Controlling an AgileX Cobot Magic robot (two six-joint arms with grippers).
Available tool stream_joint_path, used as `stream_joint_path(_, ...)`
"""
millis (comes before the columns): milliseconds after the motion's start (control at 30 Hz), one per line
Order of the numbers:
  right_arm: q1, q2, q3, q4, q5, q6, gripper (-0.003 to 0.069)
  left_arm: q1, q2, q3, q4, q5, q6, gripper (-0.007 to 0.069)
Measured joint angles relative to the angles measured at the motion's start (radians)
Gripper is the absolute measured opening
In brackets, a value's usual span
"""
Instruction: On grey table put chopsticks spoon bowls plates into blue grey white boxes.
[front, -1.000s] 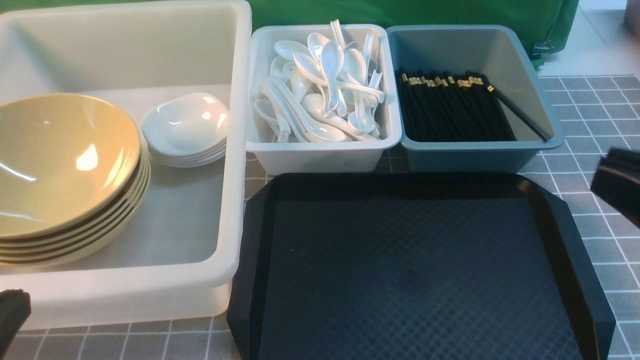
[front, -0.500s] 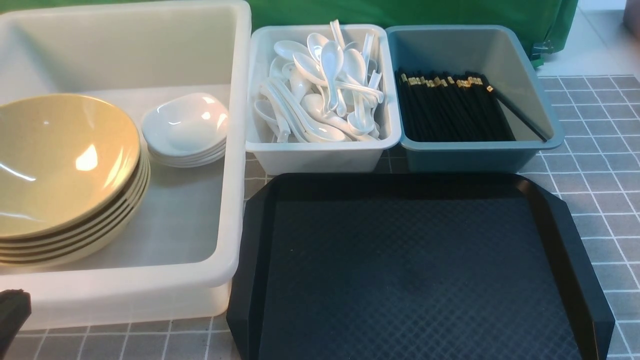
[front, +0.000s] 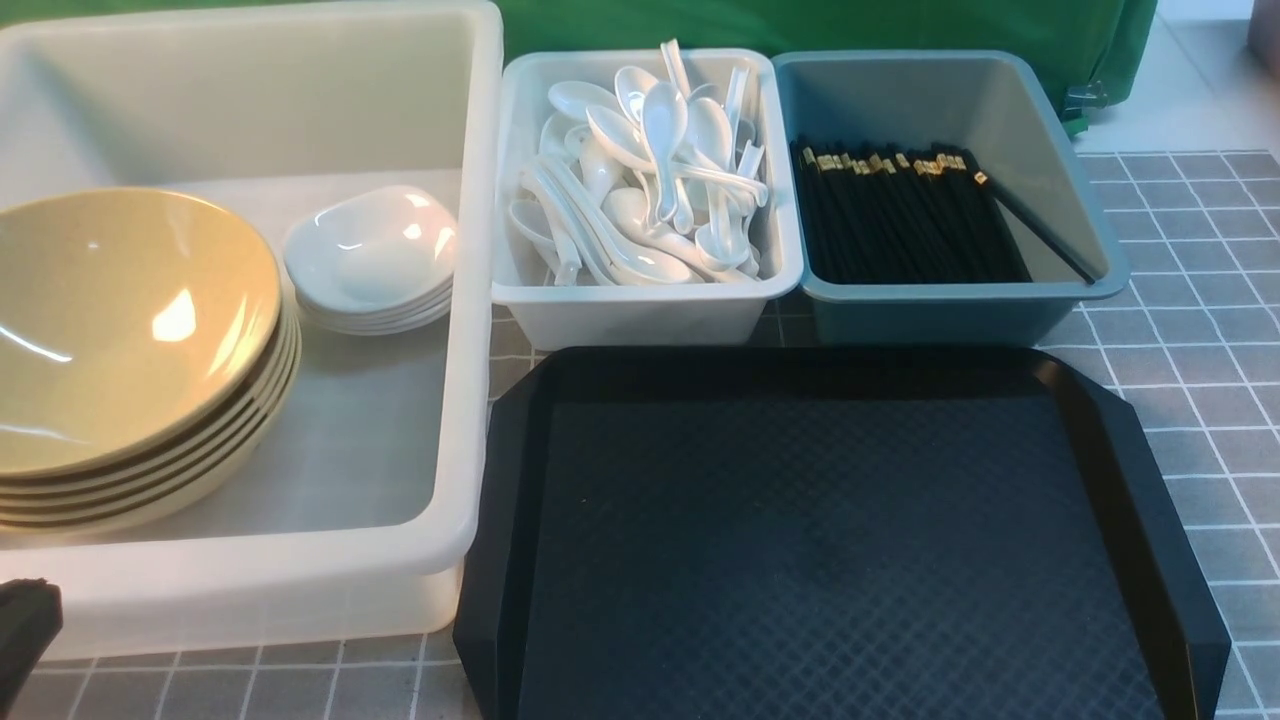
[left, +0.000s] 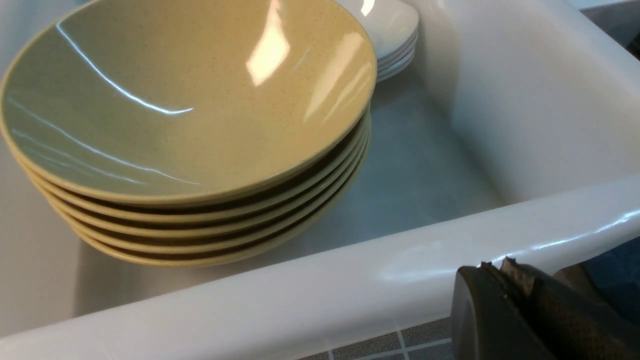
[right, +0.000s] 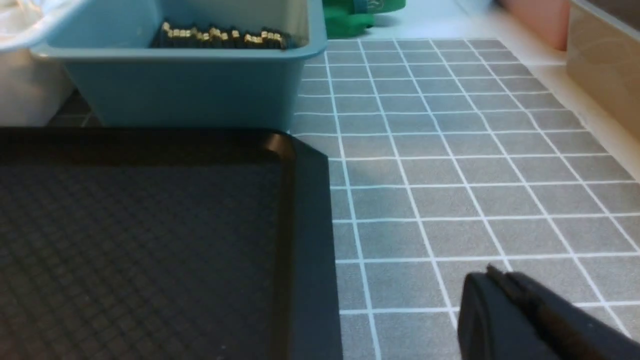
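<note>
Three boxes stand on the grey table (front: 1190, 290): the large white tub (front: 470, 300) at nine o'clock in the front view, the pale grey-white bin (front: 640, 315) at twelve o'clock, and the blue bin (front: 940, 315) touching it toward one o'clock. Inside the tub a stack of yellow bowls (front: 120, 330) sits at its nine o'clock side, with a stack of small white plates (front: 370, 255) just beside it toward the far wall. White spoons (front: 650, 180) are heaped in the grey-white bin; black chopsticks (front: 900, 215) lie side by side in the blue bin, one of them slanting across to the bin's near right corner. A black tray (front: 840, 540) fills the table at six o'clock, its far edge just beside both small bins. The left gripper (left: 505, 272) shows pressed together, holding nothing, low outside the tub's near wall. The right gripper (right: 492, 280) hangs over bare grid beside the tray's corner, likewise pressed together and holding nothing.
</note>
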Motion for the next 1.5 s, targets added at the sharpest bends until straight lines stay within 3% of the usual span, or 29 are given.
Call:
stream_joint_path(1167, 0.003, 0.0, 0.0, 0.002, 0.0, -0.001, 0.0038, 0.0, 0.0, 0.002, 0.0, -0.006, 0.0, -0.0011)
stream_joint_path(1300, 0.003, 0.0, 0.0, 0.002, 0.0, -0.001, 0.004, 0.003, -0.018, 0.052, -0.001, -0.09, 0.0, -0.0011)
stream_joint_path(1500, 0.003, 0.0, 0.0, 0.002, 0.0, -0.001, 0.0042, 0.076, -0.118, 0.277, -0.019, -0.439, 0.0, -0.0011)
